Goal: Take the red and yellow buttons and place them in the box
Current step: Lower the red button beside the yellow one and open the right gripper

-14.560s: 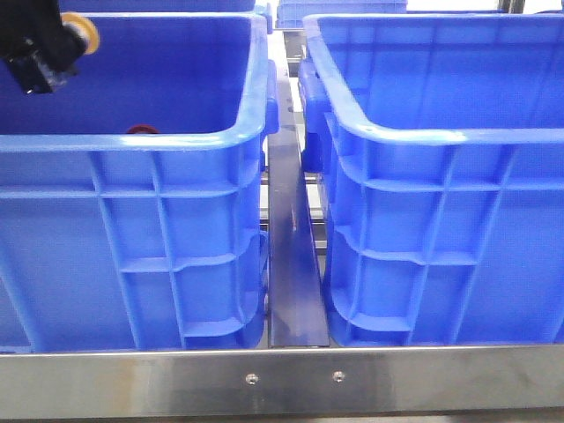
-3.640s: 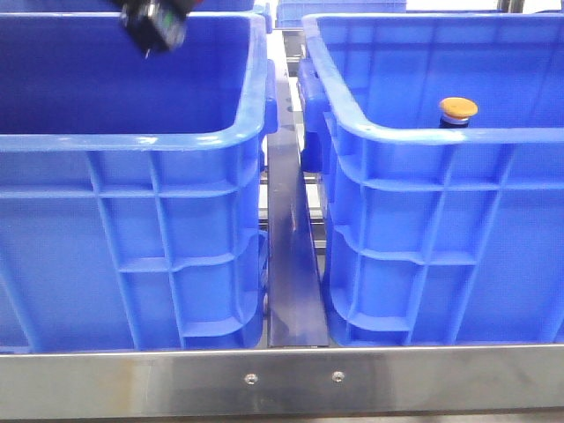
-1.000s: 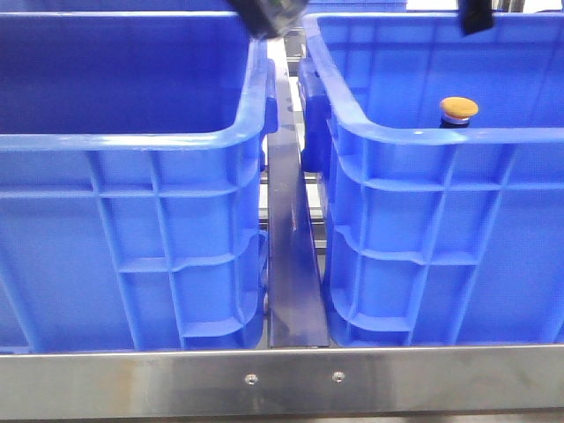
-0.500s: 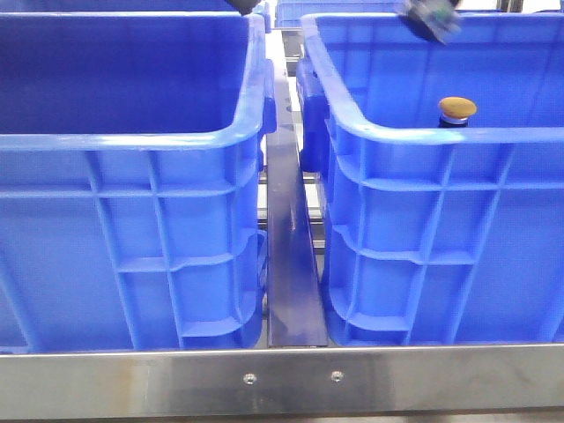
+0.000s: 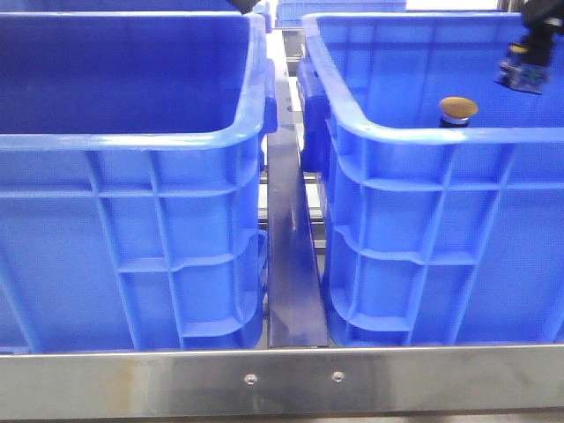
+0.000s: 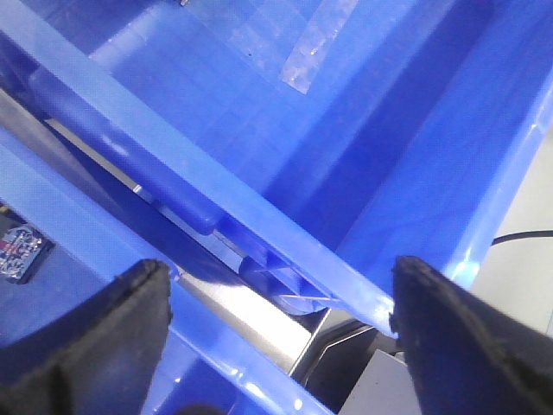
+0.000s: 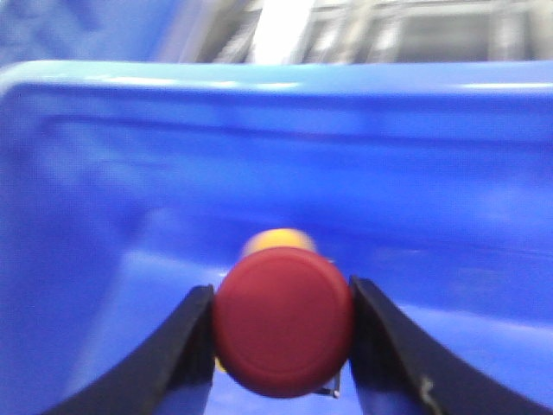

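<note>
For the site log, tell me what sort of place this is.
Probably an industrial or lab sorting bench: two large ribbed blue plastic crates, left and right, sit on a brushed-steel frame rail, and the right gripper grips a dark red mushroom-head push button.

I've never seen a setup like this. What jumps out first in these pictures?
Two big blue crates fill the front view, the left crate and the right crate side by side. A yellow button sits inside the right one. In the right wrist view, the right gripper has its jaws clamped on a red button.
</note>
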Available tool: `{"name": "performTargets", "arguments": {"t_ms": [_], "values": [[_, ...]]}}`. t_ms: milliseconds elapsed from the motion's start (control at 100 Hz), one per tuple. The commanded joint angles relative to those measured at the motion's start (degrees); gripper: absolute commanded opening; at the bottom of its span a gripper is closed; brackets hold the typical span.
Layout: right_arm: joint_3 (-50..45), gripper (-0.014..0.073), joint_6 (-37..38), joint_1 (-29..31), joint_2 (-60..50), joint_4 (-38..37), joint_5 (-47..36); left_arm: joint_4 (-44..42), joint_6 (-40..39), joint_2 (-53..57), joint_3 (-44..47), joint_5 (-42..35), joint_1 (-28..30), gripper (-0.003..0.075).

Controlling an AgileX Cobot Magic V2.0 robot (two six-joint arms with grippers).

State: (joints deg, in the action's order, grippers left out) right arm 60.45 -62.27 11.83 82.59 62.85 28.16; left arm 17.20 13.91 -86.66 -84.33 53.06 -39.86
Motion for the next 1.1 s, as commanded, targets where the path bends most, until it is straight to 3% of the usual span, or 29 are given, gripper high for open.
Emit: {"name": "performTargets", "arguments": {"t_ms": [0, 440, 1090], "values": [[0.4, 0.0232, -2.5, 0.1, -1.3, 1.6, -5.7, 1.2, -0.1, 2.3, -1.7, -3.2, -0.5, 0.0510], [0.9, 0.0232, -4.5, 0.1, 7.2, 1.8, -17.2, 1.2, -0.1, 2.3, -1.7, -3.2, -0.5, 0.0510], [6.3, 0.0251, -4.5, 0.0, 15.5, 2.1, -15.5, 1.2, -0.1, 2.3, -1.7, -3.2, -0.5, 0.0510]]}}
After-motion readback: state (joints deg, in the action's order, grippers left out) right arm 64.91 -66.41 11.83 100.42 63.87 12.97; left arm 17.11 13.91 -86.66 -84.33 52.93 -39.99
